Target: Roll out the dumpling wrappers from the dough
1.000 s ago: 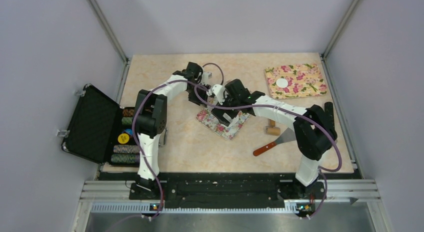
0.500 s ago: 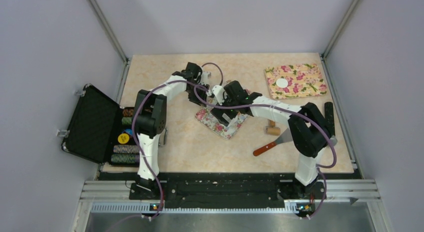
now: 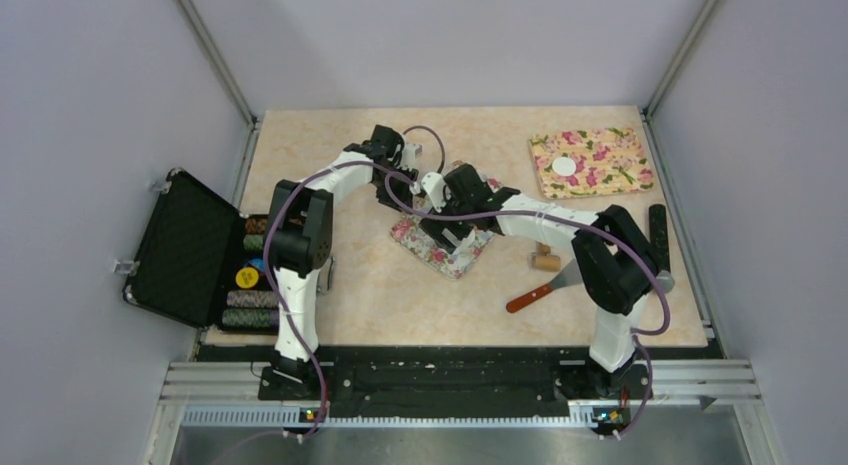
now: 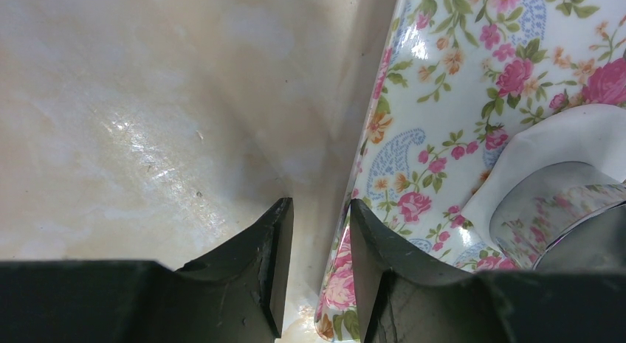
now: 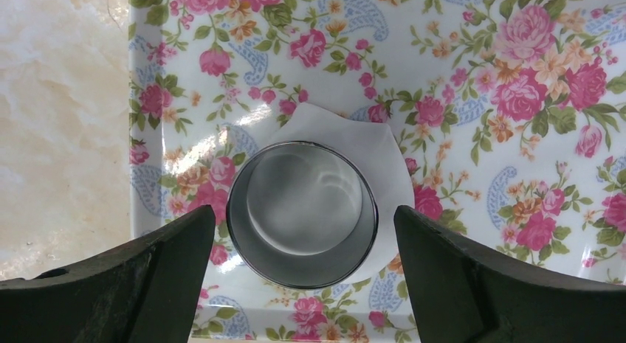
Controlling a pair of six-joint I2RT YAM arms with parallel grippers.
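The floral mat (image 5: 472,33) holds flat white dough (image 5: 325,125) under a ring (image 5: 365,240).

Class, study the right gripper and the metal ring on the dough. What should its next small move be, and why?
Probably close the right gripper on the ring: its jaws stand open either side, not touching it; the ring sits on the dough, and the left gripper straddles the rim of the tray, seemingly steadying it.
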